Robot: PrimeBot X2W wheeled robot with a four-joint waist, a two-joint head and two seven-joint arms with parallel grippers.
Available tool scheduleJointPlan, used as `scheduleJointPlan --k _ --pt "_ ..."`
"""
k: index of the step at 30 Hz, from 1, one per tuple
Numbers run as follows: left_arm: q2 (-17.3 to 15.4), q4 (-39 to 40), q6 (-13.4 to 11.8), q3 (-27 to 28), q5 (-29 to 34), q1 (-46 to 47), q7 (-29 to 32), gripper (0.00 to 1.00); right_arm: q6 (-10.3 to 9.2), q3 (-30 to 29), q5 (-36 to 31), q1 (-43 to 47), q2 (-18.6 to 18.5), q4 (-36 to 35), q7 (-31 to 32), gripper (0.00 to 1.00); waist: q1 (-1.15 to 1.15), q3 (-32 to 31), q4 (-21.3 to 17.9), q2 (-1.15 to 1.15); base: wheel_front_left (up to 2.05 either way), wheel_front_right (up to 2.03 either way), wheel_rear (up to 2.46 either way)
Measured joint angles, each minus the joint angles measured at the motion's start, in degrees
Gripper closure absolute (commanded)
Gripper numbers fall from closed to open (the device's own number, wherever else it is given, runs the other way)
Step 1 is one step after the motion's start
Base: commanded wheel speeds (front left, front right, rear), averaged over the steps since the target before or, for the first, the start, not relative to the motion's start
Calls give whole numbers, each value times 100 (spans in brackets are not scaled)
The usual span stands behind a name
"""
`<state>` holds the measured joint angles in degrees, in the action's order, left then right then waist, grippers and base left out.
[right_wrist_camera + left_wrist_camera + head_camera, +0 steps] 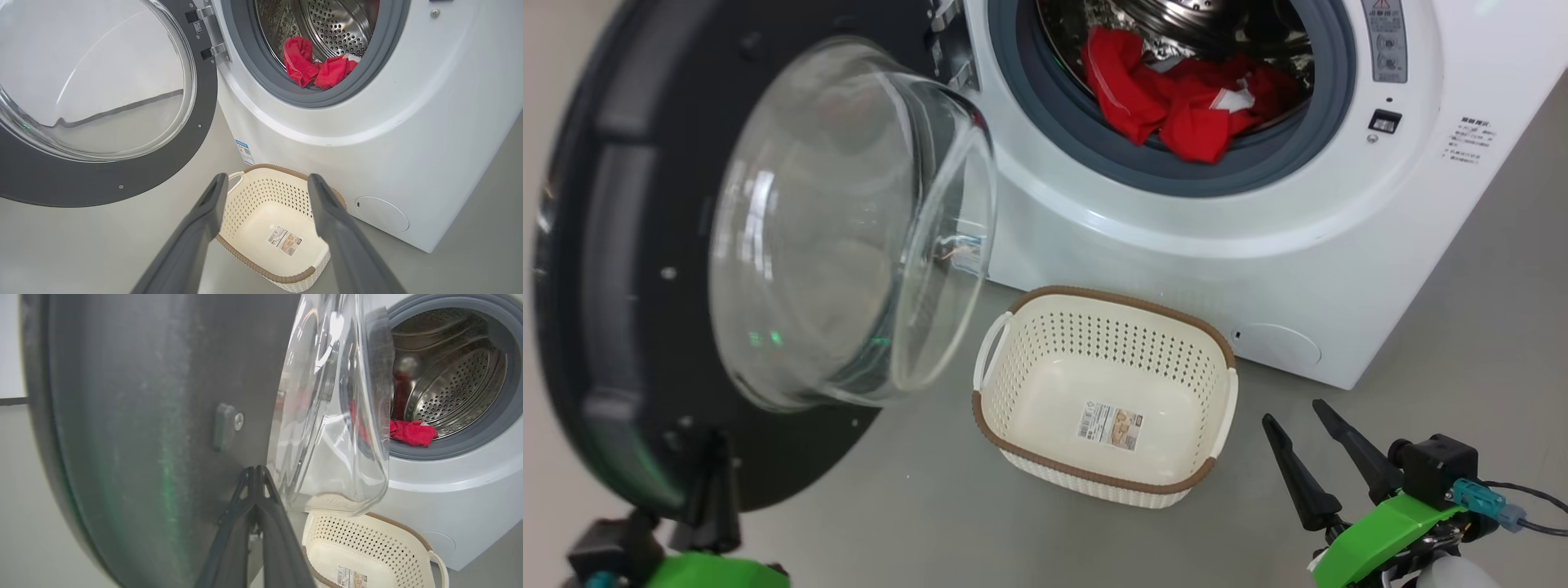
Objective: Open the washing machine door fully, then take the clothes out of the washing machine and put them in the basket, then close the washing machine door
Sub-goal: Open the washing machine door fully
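The washing machine door (613, 245) stands swung out to the left, its black rim and domed glass facing me. My left gripper (717, 445) is shut, its fingertips (261, 479) together against the door's (143, 416) black inner face near the lower rim. Red clothes (1176, 106) lie at the front of the steel drum, partly over the grey gasket of the washing machine (1176, 245). The cream basket (1094, 343) sits on the floor before the machine, holding nothing. My right gripper (1292, 411) hovers open to the basket's right, with nothing between its fingers (204, 220).
Grey floor (915, 506) surrounds the basket. A round flap (1278, 345) sits low on the machine's front. The open door takes up the left side at the height of my left arm. A cable (1535, 506) trails from the right wrist.
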<state>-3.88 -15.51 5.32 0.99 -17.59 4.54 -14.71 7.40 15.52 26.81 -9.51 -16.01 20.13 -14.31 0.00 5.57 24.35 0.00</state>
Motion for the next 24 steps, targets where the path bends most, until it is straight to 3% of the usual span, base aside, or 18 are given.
scheduleJointPlan --k 24 --pt "-491 -1797 107 1734 611 1861 0 100 0 43 -1 -432 -234 -7 0 0 0 608 -209 0 0 0 0"
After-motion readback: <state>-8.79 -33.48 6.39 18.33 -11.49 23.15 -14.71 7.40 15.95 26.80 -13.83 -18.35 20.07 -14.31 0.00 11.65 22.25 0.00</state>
